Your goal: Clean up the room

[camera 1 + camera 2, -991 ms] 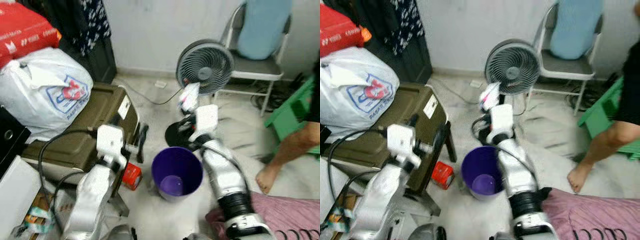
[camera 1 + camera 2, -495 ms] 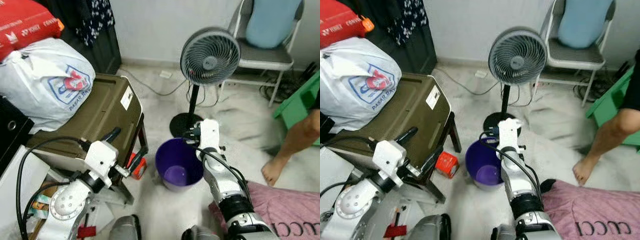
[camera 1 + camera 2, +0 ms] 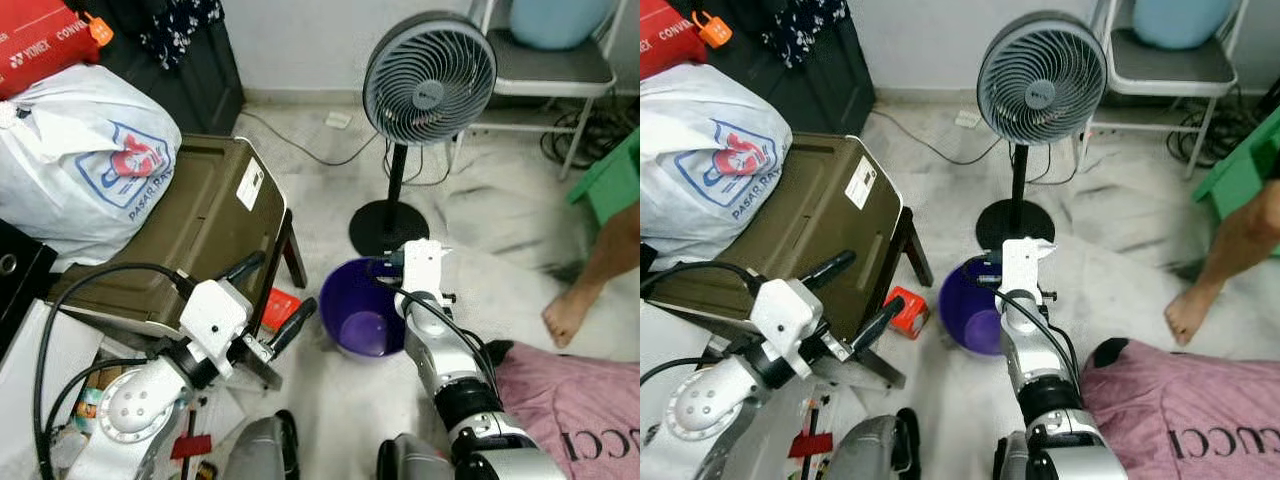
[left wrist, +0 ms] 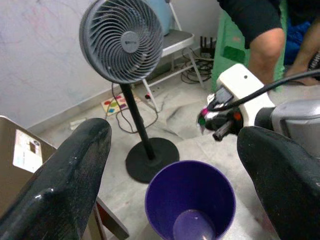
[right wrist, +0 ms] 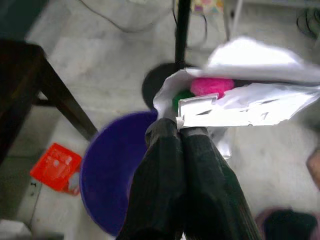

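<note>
Above the purple bin (image 3: 365,318), beside the fan (image 3: 428,75), the right gripper (image 5: 181,131) pinches a crumpled white wrapper (image 5: 245,102) with its fingers pressed together. Left gripper (image 4: 170,150) hovers near the brown case (image 3: 190,235), its fingers spread wide.

Glossy purple plastic bin (image 3: 367,320), crinkled shiny white wrapper (image 5: 250,107), matt grey plastic fan (image 3: 430,78), smooth pale stone floor (image 3: 500,240), pink cloth (image 3: 570,400)
</note>
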Controlling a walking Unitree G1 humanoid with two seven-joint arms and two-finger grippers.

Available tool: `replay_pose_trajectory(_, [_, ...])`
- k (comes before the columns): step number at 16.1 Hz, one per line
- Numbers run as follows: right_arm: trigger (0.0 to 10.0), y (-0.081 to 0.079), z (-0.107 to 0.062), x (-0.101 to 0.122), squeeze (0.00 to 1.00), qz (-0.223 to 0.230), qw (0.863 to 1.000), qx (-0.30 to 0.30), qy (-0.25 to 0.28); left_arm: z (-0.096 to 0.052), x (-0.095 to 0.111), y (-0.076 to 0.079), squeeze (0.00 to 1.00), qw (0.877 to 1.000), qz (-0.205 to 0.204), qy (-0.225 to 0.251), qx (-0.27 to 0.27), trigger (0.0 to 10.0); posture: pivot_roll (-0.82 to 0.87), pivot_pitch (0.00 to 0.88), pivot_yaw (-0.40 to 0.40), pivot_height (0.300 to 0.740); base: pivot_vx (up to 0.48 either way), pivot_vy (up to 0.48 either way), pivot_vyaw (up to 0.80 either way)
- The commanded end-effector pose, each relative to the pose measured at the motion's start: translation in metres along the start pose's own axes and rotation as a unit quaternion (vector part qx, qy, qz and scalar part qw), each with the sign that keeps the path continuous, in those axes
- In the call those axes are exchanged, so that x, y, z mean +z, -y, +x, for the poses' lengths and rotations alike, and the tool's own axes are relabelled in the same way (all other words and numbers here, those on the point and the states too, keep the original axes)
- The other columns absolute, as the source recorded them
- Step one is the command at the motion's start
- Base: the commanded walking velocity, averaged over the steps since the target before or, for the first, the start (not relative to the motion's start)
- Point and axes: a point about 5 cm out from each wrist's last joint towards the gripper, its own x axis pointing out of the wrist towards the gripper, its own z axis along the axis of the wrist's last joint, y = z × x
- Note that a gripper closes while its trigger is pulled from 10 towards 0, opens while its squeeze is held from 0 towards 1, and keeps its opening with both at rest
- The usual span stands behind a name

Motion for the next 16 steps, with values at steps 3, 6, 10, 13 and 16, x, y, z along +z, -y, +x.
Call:
replay_pose_trajectory(3, [10.0, -0.004, -0.001, -0.021, 0.0, -0.001, 0.998, -0.003, -0.059, -0.024, 0.002, 0.003, 0.0, 0.999, -0.005, -0.037, 0.014, 10.0, 0.18, 0.316, 0.148, 0.74, 0.0, 0.0, 0.0])
replay_pose_trajectory(6, [10.0, -0.001, 0.003, -0.02, 0.0, -0.028, 0.998, -0.02, -0.05, -0.034, 0.003, 0.007, 0.0, 0.998, -0.012, -0.055, 0.02, 10.0, 0.22, 0.353, 0.158, 0.74, 0.0, 0.0, 0.0])
replay_pose_trajectory(10, [10.0, 0.022, 0.016, -0.004, 0.0, -0.036, 0.997, -0.053, -0.037, -0.043, 0.008, 0.006, 0.0, 0.996, -0.026, -0.074, 0.038, 10.0, 0.24, 0.384, 0.178, 0.74, 0.0, 0.0, 0.0])
replay_pose_trajectory(13, [10.0, 0.026, 0.02, 0.002, 0.0, -0.031, 0.997, -0.057, -0.032, -0.043, 0.009, 0.003, 0.0, 0.996, -0.024, -0.079, 0.042, 10.0, 0.26, 0.4, 0.191, 0.74, 0.0, 0.0, 0.0])
replay_pose_trajectory(16, [10.0, 0.014, 0.022, 0.012, 0.0, -0.008, 0.999, -0.03, -0.011, -0.046, 0.009, -0.001, 0.0, 0.994, -0.022, -0.086, 0.061, 10.0, 0.26, 0.405, 0.192, 0.74, 0.0, 0.0, 0.0])
